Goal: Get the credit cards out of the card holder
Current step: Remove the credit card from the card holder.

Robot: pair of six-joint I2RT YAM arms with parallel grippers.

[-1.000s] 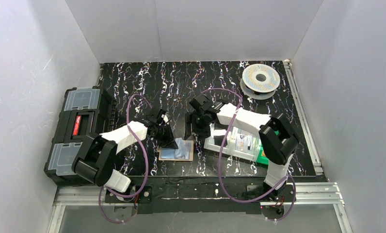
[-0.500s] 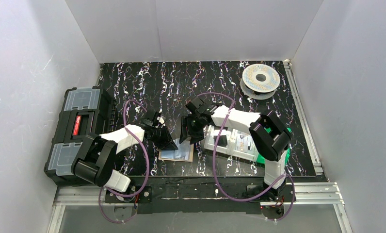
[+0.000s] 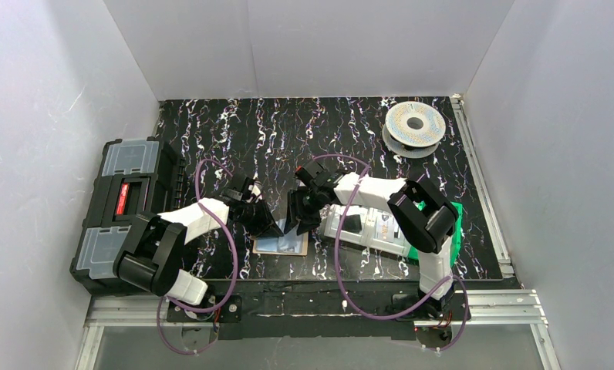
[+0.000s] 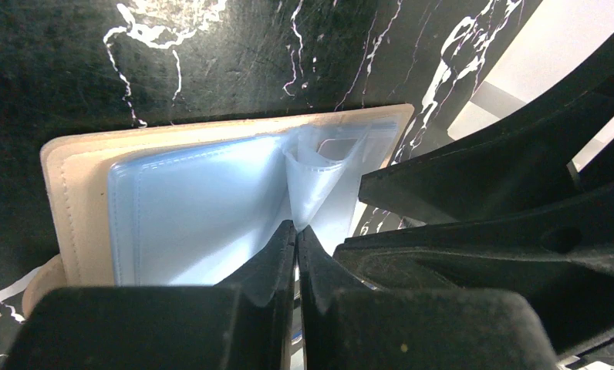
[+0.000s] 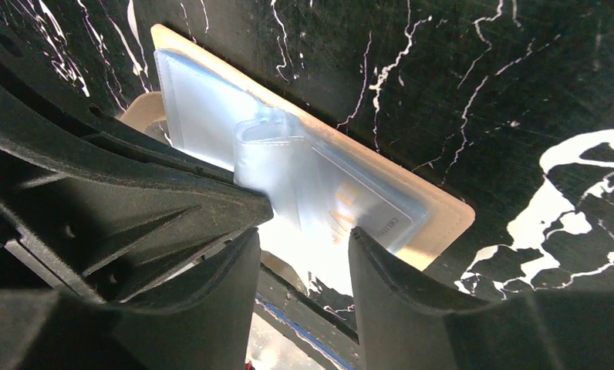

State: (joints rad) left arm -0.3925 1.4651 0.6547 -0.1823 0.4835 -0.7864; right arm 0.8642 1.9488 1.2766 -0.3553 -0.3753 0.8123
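The tan card holder (image 3: 281, 247) lies open on the black marbled table near the front edge. Pale blue sleeves cover its panel (image 4: 72, 193), with shiny credit cards (image 5: 369, 216) inside them. My left gripper (image 3: 268, 225) is shut, pinching a raised flap of the clear sleeve (image 4: 312, 173) at its tips (image 4: 296, 230). My right gripper (image 3: 298, 225) is open, close beside the left one over the holder. In the right wrist view its jaws (image 5: 304, 239) stand apart around the raised flap of the clear sleeve. The holder's far rim (image 5: 443, 220) shows tan.
A black toolbox (image 3: 123, 212) stands at the left edge. A clear compartment tray (image 3: 373, 225) and a green bin (image 3: 452, 223) sit right of the holder under the right arm. A filament spool (image 3: 414, 127) lies at the back right.
My right gripper has moved left and toward the front, from the compartment tray's edge down to the card holder. My left gripper stayed at the holder, shifting slightly.
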